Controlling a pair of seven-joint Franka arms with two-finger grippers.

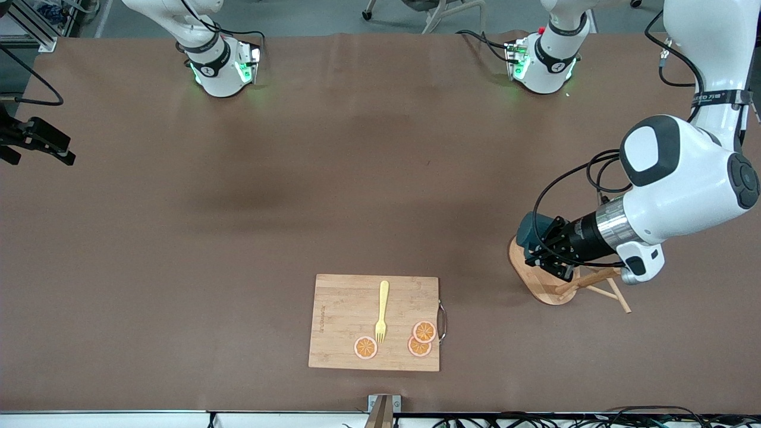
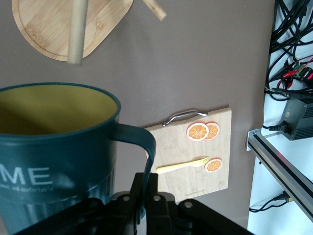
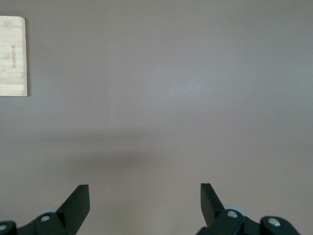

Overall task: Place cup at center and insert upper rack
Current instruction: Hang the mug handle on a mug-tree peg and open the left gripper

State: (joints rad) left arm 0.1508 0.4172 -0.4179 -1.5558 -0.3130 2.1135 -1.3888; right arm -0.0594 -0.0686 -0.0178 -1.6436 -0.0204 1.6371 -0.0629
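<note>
While the left end effector (image 1: 544, 249) pinches the dark teal mug's (image 1: 529, 230) handle above the light wooden mug-tree stand (image 1: 550, 279), a slip could topple it; the right end effector (image 3: 145, 200) waits wide open over bare desk (image 1: 238, 238).

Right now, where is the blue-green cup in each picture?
Front view: the cup is in the left gripper, over the wooden mug stand, toward the left arm's end of the table.
Left wrist view: the cup fills the foreground, held by its handle.
Right wrist view: not in it.
Shared landmark: the bamboo cutting board.
</note>
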